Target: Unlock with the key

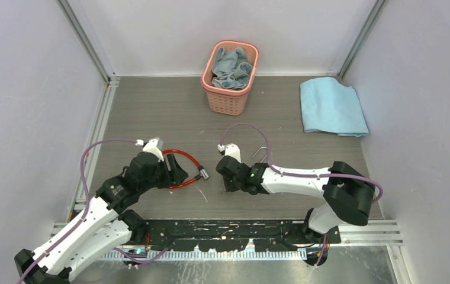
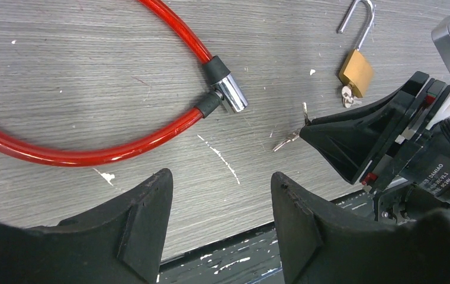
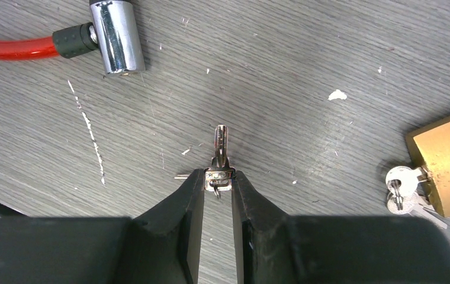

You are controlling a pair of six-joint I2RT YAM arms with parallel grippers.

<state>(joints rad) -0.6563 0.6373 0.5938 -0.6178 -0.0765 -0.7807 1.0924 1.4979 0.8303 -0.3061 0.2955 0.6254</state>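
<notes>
A red cable lock (image 1: 181,153) lies on the table, its chrome lock cylinder (image 2: 230,94) at the loop's right end; the cylinder also shows in the right wrist view (image 3: 118,38). My right gripper (image 3: 218,178) is shut on the head of a small silver key (image 3: 220,142), low over the table, with the blade pointing away from me. The cylinder lies ahead and to the left of the key. My left gripper (image 2: 219,177) is open and empty, beside the cable loop. In the top view the left gripper (image 1: 176,171) and right gripper (image 1: 227,182) face each other.
A brass padlock (image 3: 444,160) with an open shackle and a bunch of keys (image 3: 403,188) in it lies to the right of my right gripper. A pink basket (image 1: 230,97) holding grey cloth stands at the back. A blue cloth (image 1: 332,106) lies at the back right.
</notes>
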